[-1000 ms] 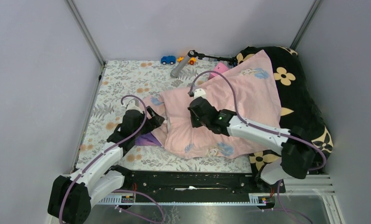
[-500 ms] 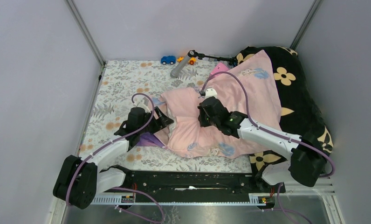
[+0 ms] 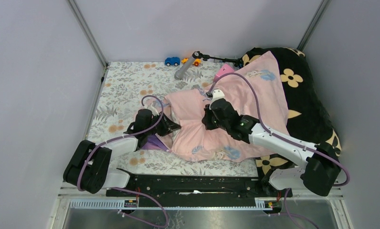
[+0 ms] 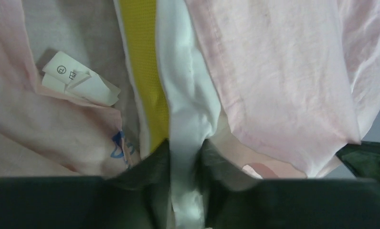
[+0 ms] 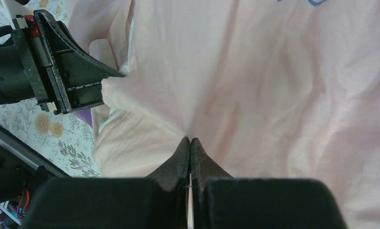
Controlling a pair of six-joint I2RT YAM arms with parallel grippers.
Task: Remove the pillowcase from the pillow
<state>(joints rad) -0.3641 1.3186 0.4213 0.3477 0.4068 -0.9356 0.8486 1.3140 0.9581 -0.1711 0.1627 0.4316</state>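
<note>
The pale pink pillowcase (image 3: pixel 245 100) lies across the middle of the table, its right end resting on a black blanket. At its open left end the pillow (image 4: pixel 185 95) shows as white fabric with a yellow trim (image 4: pixel 145 71). My left gripper (image 3: pixel 171 128) is at that opening, shut on the pillow's white edge (image 4: pixel 185 152). My right gripper (image 3: pixel 206 121) sits on top of the case and is shut on a pinch of pink cloth (image 5: pixel 190 140), with creases spreading from its tips. The left gripper's fingers (image 5: pixel 83 71) show at the upper left of the right wrist view. A purple patch (image 3: pixel 152 142) pokes out under the left arm.
A black blanket with tan flowers (image 3: pixel 307 95) is heaped at the right wall. A blue toy car (image 3: pixel 172 61), a grey handled tool (image 3: pixel 185 67) and a pink item (image 3: pixel 224 71) lie at the back. The floral table cover (image 3: pixel 121 86) is bare on the left. A white label (image 4: pixel 76 81) hangs inside the case.
My left gripper moved right into the case's opening and closed on the pillow's white edge. My right gripper, still shut on the pink cloth, shifted right and drew it along.
</note>
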